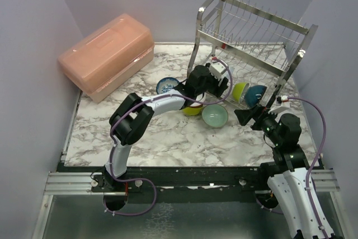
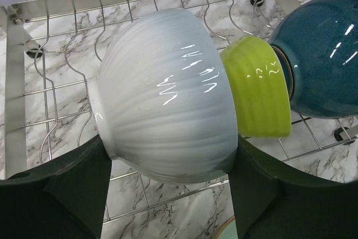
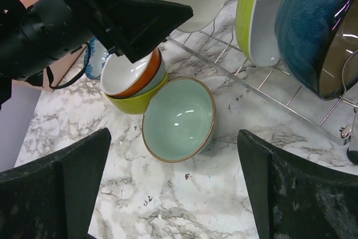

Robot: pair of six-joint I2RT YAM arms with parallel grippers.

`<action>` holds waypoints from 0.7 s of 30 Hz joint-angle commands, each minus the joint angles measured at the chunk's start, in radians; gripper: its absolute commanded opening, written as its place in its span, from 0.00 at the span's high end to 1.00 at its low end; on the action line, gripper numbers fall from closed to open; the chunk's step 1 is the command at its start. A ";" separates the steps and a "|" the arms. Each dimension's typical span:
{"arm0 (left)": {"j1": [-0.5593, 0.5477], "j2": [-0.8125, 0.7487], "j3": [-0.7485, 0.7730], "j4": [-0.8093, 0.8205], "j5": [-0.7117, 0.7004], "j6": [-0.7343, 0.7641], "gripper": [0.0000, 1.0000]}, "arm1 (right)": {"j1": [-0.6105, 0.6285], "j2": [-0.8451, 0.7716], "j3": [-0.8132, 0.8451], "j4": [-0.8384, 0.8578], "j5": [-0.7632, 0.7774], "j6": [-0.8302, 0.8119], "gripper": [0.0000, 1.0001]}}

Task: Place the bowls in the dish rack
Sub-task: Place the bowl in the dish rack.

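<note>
Left fingers [image 2: 72, 194]: clamped on the white bowl [image 2: 168, 110], one on each side, spread only as wide as the bowl. The bowl is tipped up on edge with its ribbed outside facing the wrist camera, held over the lower wire shelf of the dish rack [image 1: 251, 32]. It sits just left of the lime bowl [image 2: 260, 93]. They may be touching, but the overlap in view hides the contact, and likewise whether the white bowl rests on the wires. The teal bowl [image 2: 319, 54] is next along, on edge against the lime one, both in the lower shelf.

Left arm [image 1: 131, 118]: elbow raised and bent, forearm stretched forward and right across the bench [image 1: 168, 138] to the rack's front.

Right fingers [image 3: 56, 194]: spread wide, holding nothing, touching nothing. They hover over the bench, and the mint bowl [image 3: 179, 118] shows between them further out, mouth up on the marble.

Right arm [image 1: 285, 132]: folded close to its base, wrist pointing left, near the rack's front right leg.

Also on the bench:
- A stack of bowls [image 3: 131, 79], lime at the bottom and an orange-sided white one on top, just beside the mint bowl.
- A blue patterned bowl [image 1: 166, 85] behind the stack.
- A pink box [image 1: 106, 54] far left, well apart.
</note>
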 commanded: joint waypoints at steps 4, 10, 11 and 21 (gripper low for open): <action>-0.004 0.027 0.063 0.086 0.042 0.043 1.00 | 0.004 -0.008 -0.011 -0.009 0.007 -0.013 0.00; 0.000 0.064 0.085 0.092 0.058 0.063 1.00 | 0.004 -0.005 -0.008 -0.011 0.009 -0.012 0.00; 0.002 0.071 0.089 0.093 0.057 0.064 1.00 | 0.004 -0.005 -0.008 -0.009 0.008 -0.013 0.00; 0.007 0.112 0.118 0.091 0.038 0.078 1.00 | 0.005 -0.004 -0.001 -0.018 0.008 -0.015 0.00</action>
